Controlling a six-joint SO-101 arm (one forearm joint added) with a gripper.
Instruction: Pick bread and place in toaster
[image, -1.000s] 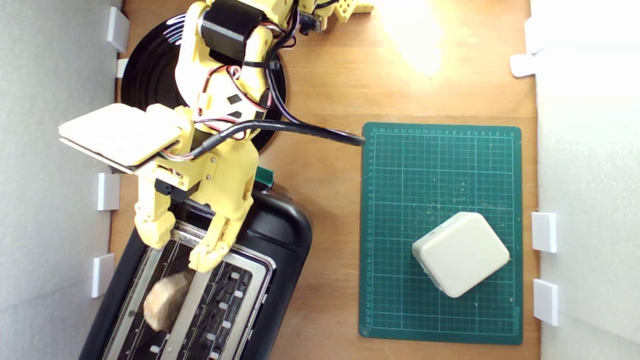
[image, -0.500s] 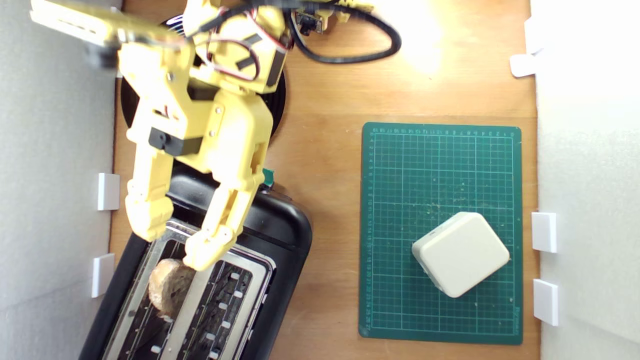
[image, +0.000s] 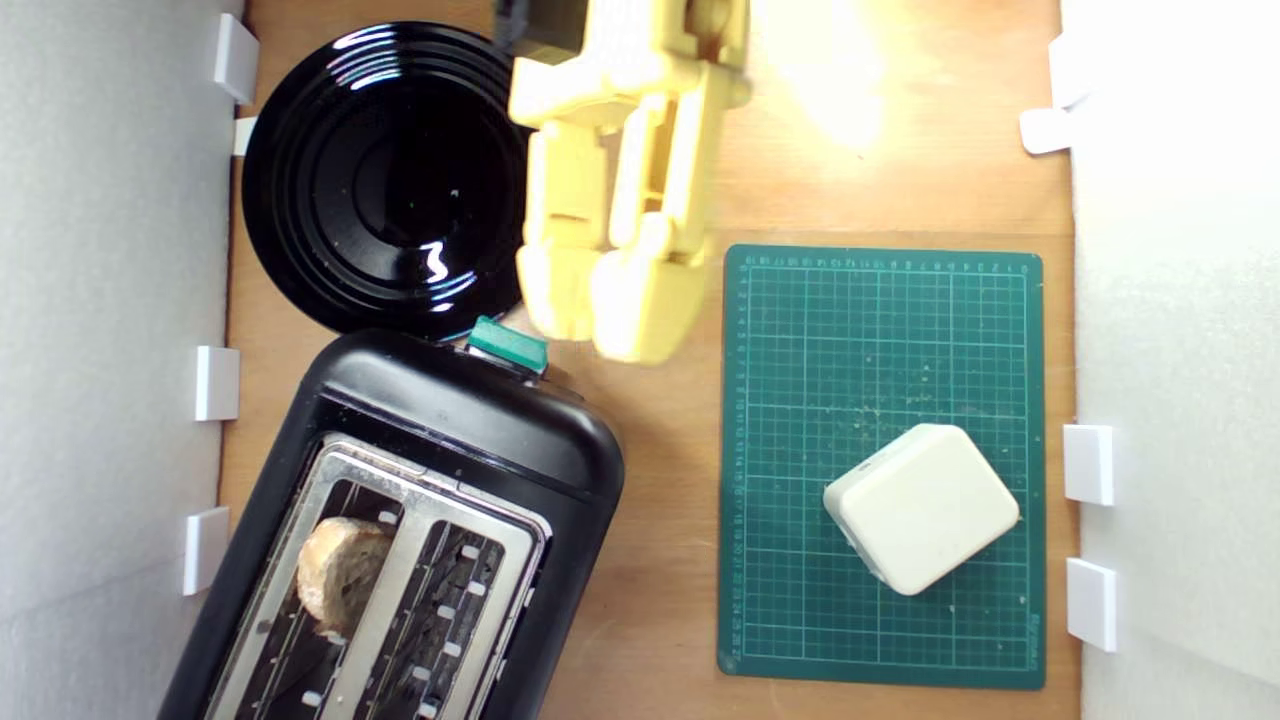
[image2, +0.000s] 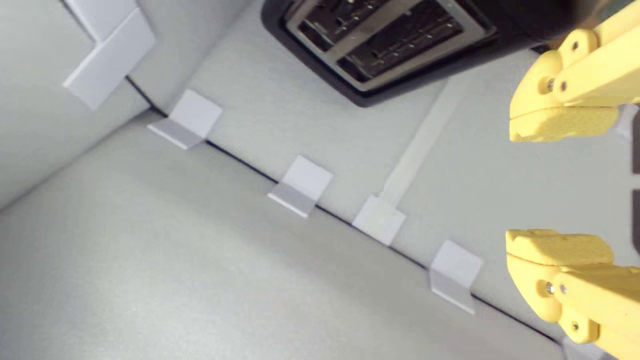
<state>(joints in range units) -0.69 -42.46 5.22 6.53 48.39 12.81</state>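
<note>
Gripper (image2: 560, 185) gapes empty; bread (image: 340, 585) stands edge-up lengthwise along toaster's (image: 440, 420) slot.

fingers (image: 605, 315) off toaster (image: 450, 420), beside plate (image: 385, 180)

— Surface? 
— A wooden table (image: 650, 450), flanked by white foam walls (image: 110, 300).
— Items resting directly on it?
— A round glossy black plate (image: 330, 180), upper left of the exterior frame. A black toaster (image: 440, 420), lower left, set at an angle, just beside the plate. A green cutting mat (image: 880, 340), right of centre, carrying a cream-white block (image: 920, 508).
</note>
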